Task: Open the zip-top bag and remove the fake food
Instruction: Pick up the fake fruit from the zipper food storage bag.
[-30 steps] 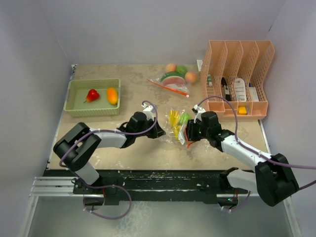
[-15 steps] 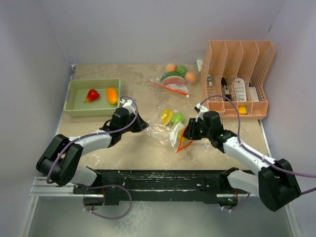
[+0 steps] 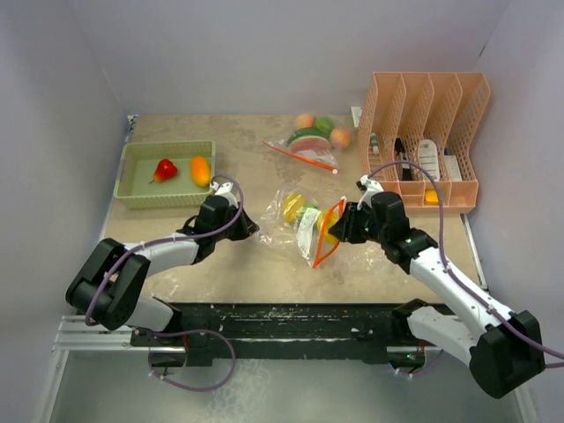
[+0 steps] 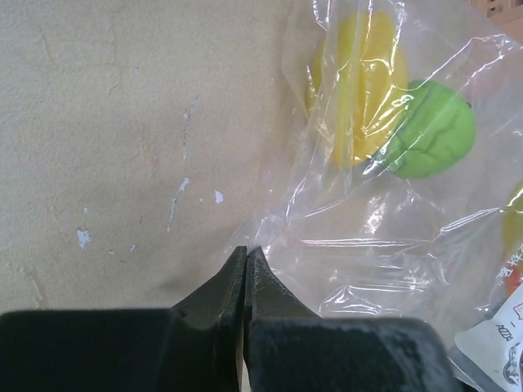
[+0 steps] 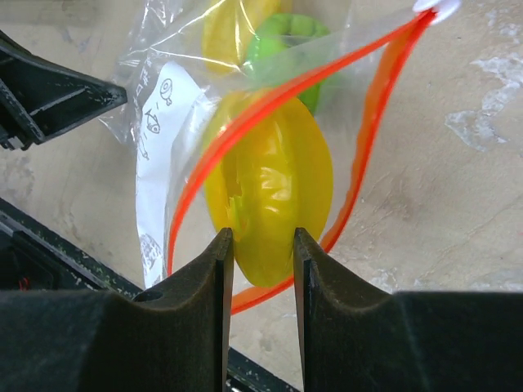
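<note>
The left tool point(image 4: 245, 255) was shut tight, and its two tips pinched a thin corner of the clear zip-top bag point(image 4: 392, 245). The bag lay on the sandy worktop point(image 4: 98, 122), in the middle, between the two arms. The right tool point(image 5: 261, 238) was partly shut and squeezed a yellow toy fruit point(image 5: 274, 180) from both sides. That yellow toy fruit sat right in the bag's open mouth, with the orange zip strip point(image 5: 372, 122) looping around it. Deeper in the bag were a green toy fruit point(image 4: 429, 131) and another yellow piece point(image 4: 359, 90), touching each other. A white paper label point(image 5: 159, 139) showed on the bag's side. Well off to the left stood a green tray point(image 3: 132, 189) with a red toy point(image 3: 165, 169) and an orange toy point(image 3: 201, 170) in it, lying apart. At the back of the worktop lay a second bag point(image 3: 308, 150) with more toy food in and beside it. A peach rack point(image 3: 441, 97) stood on the right.
</note>
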`<state>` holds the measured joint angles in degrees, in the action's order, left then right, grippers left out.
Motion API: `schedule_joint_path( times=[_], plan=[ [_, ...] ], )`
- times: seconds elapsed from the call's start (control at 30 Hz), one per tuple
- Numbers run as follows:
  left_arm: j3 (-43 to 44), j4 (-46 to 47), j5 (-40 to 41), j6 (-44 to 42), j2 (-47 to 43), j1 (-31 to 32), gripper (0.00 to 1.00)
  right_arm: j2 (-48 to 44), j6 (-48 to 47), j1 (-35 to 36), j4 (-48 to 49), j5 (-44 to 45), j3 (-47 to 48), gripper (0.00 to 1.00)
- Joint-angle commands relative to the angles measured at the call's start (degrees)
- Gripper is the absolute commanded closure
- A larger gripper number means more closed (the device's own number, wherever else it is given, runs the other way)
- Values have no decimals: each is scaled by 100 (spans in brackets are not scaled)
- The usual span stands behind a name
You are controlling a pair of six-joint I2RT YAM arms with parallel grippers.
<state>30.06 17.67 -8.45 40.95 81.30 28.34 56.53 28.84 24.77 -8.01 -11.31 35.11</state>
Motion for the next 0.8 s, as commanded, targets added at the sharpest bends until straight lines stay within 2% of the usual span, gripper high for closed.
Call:
schedule_joint_path(
  times=[0.0,0.27,0.3,0.4,0.47,0.53,0.77],
  plan=[
    [-37,52,177,83,64,-106,100,-68,109,-127,-695,236,566,80],
    [46,-93,279,240,37,-162,100,-640,274,-166,-1297,576,971,79],
    [46,-103,274,271,5,-162,94,-735,286,-166,-1321,565,1026,79],
    [166,-370,303,308,-223,-162,59,-861,295,-168,-1323,487,1187,79],
    [275,-624,309,285,-478,-162,44,-821,268,-166,-1288,428,1241,78],
    [373,-828,263,282,-805,-160,35,-744,255,-166,-1117,327,1189,78],
    [586,-1227,47,315,-2084,-145,16,-321,278,-166,-111,-305,1026,77]
  ],
)
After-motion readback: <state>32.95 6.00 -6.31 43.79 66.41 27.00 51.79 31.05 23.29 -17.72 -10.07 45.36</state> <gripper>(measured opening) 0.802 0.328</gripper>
